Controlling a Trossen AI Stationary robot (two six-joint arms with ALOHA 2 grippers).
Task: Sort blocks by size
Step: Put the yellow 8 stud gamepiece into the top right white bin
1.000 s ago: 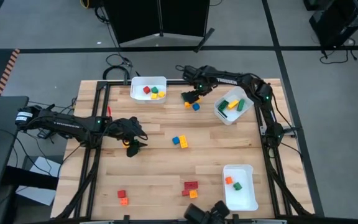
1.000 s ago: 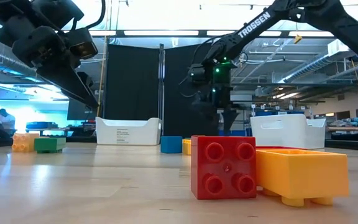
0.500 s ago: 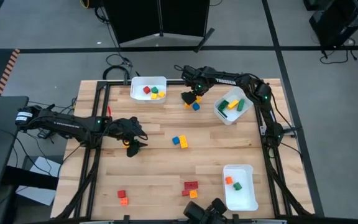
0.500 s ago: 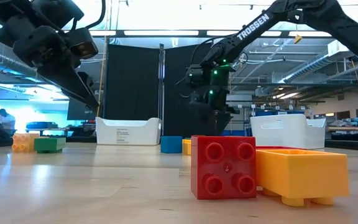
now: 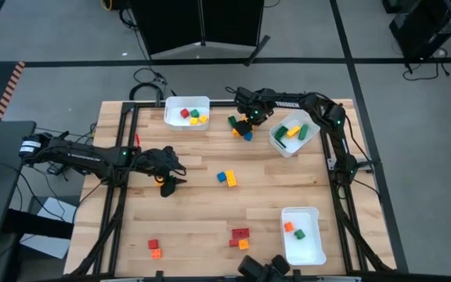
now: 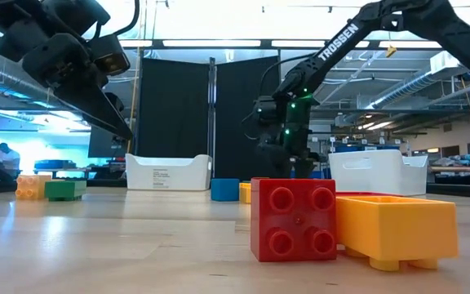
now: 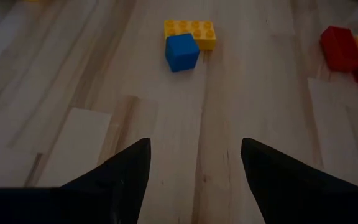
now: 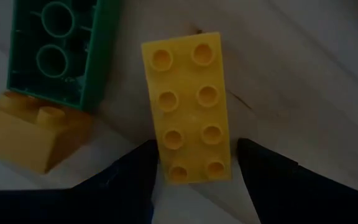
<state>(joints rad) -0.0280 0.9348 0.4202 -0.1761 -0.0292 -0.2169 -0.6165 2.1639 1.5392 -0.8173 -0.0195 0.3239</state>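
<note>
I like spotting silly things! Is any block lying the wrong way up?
Yes. In the right wrist view, a green brick lies upside down, hollow underside showing, leaning on a yellow block. The long yellow brick beside it sits studs up, between the open right gripper's fingers.

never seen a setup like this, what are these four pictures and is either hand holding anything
It is a two-armed robot at a wooden table, sorting toy blocks into white bins. One picture looks straight down from above, one sits at table height, and two come from cameras on the wrists.

Loose blocks lie scattered: a blue and yellow pair mid-table, and red and orange ones near the front edge.

The left hand is on the table's left side. Its fingers stand open over bare wood, holding nothing.

The right hand is at the far side between two bins. Its open fingers straddle one end of a long yellow block, which lies flat beside a green one.
</note>
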